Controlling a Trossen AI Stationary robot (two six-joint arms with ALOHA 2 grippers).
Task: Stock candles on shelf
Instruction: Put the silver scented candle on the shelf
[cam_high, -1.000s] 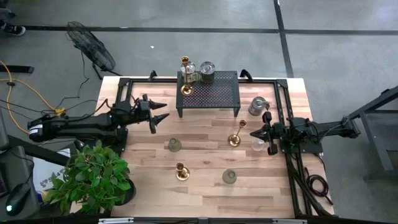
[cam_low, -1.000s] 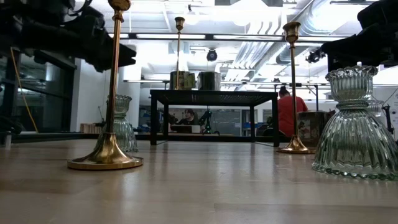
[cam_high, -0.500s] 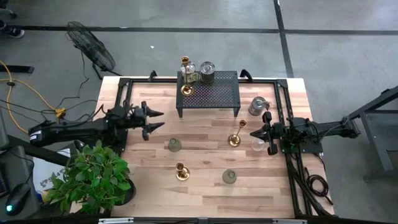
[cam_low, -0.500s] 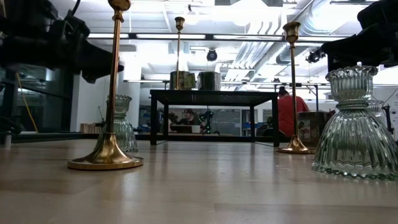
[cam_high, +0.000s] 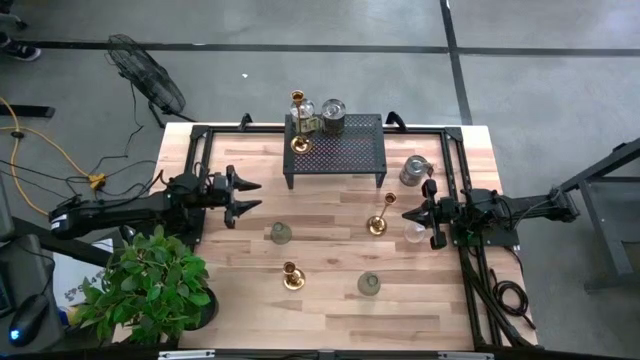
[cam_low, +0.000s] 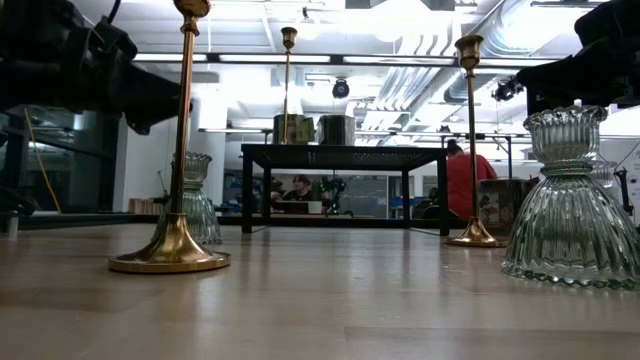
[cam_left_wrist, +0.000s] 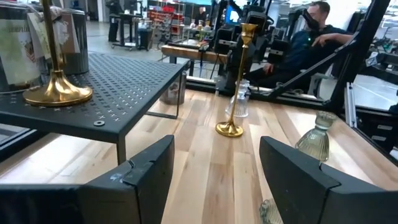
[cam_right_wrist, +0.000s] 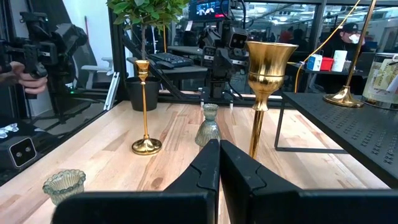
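Between picks: left hand hangs empty, fingers apart, at 9 o'clock of the counter; right hand is shut, idle. Shelf at 12 holds three candles; the next grab is probably the glass holder nearby.

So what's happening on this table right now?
Neither arm holds anything. The left gripper, jaws open, hovers left of the low black mesh-topped shelf, which already carries a tall brass candlestick and two jar candles. The right gripper, jaws shut, waits at the right edge. More candlesticks and glass holders stand on the wooden table.
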